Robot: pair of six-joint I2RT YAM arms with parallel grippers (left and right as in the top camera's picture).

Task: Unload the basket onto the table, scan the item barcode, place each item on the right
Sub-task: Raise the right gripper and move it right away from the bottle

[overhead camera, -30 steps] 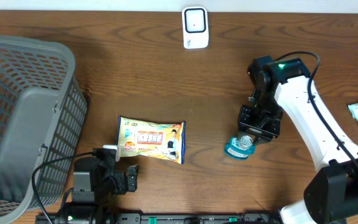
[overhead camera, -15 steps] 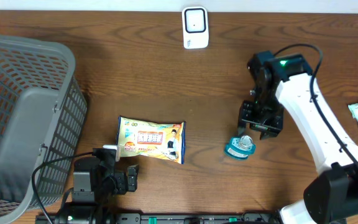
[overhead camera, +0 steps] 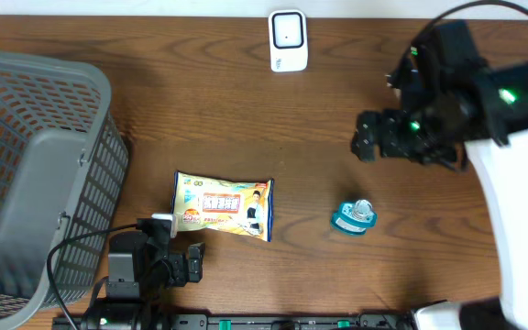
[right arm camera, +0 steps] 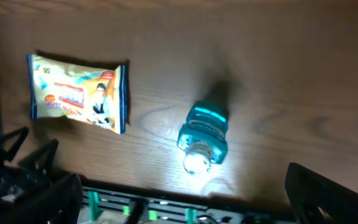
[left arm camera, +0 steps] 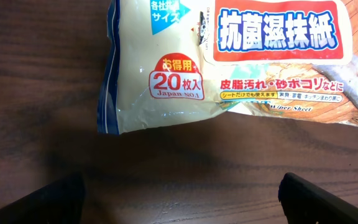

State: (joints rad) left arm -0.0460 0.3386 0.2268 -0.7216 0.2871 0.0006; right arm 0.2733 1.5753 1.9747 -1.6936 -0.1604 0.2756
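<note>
The small bottle [overhead camera: 354, 216] standing on the tabletop [overhead camera: 200, 119] looks light, rigid and apt to tip, so pinch across its body with the right hand [overhead camera: 374, 145], now spread empty.

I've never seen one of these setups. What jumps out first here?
A bright yellow wipes packet lies mid-table, a small teal bottle to its right. A big grey basket fills the left edge; a white arm hangs over the right.
</note>
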